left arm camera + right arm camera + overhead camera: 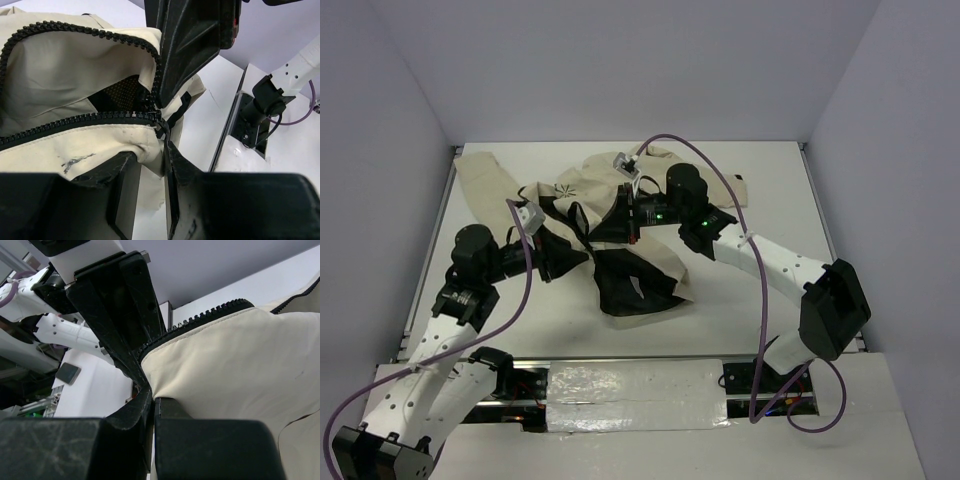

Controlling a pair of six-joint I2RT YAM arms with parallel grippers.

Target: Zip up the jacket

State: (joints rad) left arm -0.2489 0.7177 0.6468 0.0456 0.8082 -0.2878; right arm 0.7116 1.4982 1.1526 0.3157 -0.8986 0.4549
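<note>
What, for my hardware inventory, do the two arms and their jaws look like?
Both the left arm and the right arm have white perforated links joined by bulky black housings. A thin purple cable loops along each. Small green lights glow on the right arm. The jaws are matte black, ribbed and scuffed.

Bright even diffuse light, faint soft shadows beside the jacket (485,185), wrist-view foregrounds blurred
</note>
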